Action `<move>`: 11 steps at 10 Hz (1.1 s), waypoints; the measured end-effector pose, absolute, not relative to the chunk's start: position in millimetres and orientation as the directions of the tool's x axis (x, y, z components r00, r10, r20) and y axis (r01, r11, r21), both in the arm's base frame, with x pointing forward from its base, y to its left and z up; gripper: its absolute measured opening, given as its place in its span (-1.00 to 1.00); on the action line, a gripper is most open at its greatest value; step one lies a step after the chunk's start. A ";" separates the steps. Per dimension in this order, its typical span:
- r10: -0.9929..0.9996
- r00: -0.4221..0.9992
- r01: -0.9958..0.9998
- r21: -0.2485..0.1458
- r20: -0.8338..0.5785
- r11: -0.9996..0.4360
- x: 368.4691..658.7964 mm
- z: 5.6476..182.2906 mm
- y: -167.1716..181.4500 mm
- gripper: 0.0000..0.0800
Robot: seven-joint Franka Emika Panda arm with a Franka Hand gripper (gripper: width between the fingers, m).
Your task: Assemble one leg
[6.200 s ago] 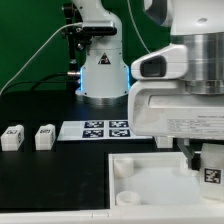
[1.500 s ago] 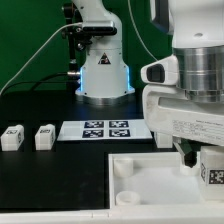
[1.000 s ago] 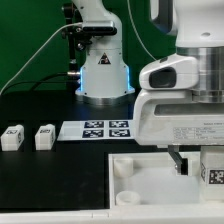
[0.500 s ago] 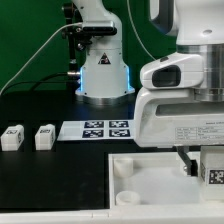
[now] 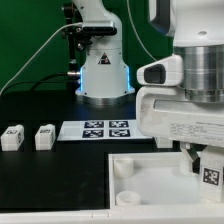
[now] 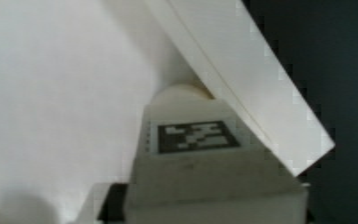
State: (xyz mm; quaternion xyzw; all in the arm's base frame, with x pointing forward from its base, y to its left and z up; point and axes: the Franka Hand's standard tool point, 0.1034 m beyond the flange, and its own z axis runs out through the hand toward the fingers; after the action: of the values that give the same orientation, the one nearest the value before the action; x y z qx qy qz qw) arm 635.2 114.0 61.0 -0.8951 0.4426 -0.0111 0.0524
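My gripper is shut on a leg, a small white block with a black-and-white tag, and holds it over the right side of the large white tray-like part. In the wrist view the leg stands between my fingers, its far end against the tray's corner next to the raised rim. Whether the leg sits in a socket is hidden. Two more legs lie on the black table at the exterior view's left.
The marker board lies on the table behind the tray. The arm's own base stands at the back centre. A round corner socket shows at the tray's near-left corner.
The hand and wrist housing have shifted slightly downward over the last second. The leg stays gripped at the tray's right side. The loose legs have not moved.
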 end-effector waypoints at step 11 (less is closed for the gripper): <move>-0.971 -0.191 -0.979 -0.047 -0.147 0.200 629.5 58.3 115.4 0.44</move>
State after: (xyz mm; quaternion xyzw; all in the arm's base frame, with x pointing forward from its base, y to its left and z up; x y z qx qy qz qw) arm 629.5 115.4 58.3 -0.6319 0.7712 0.0285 0.0717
